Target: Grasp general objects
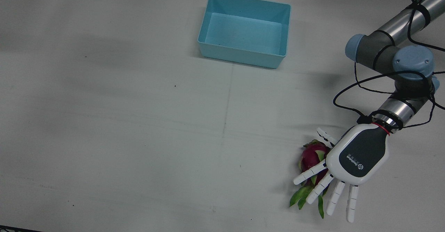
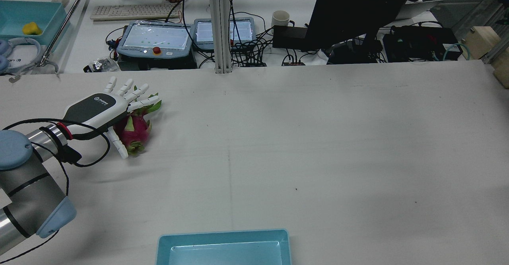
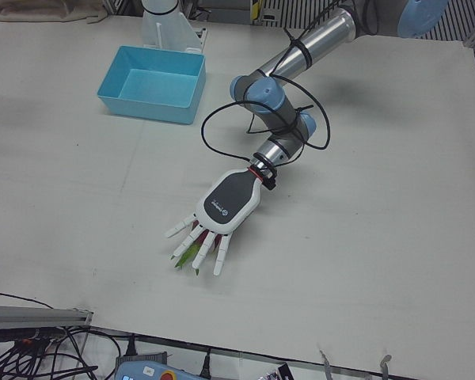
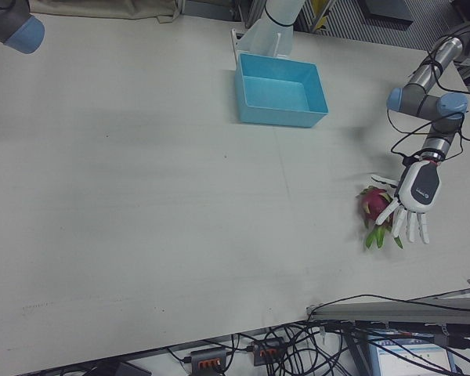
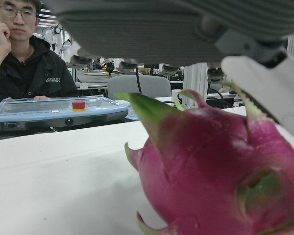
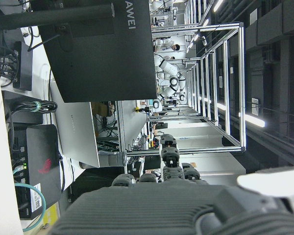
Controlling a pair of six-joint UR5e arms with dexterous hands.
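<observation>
Here, at the lower right of the front view, the left hand [image 1: 359,157] is down beside a dragon fruit [image 1: 313,159] on the white surface [image 1: 139,138], fingers [image 1: 307,174] spread — it should curl around the fruit's body, not its leaves.

The left hand [image 1: 358,159] has a white shell with a dark grey panel on its back bearing a small white logo and lettering, and its fingers [image 1: 335,197] are white and segmented. A red ring and a silver collar join it to the left arm [image 1: 399,51], built of silver tubes with dark grey joints and pale blue caps. A black cable [image 1: 351,89] loops loosely along the arm, strapped on with black ties.
</observation>
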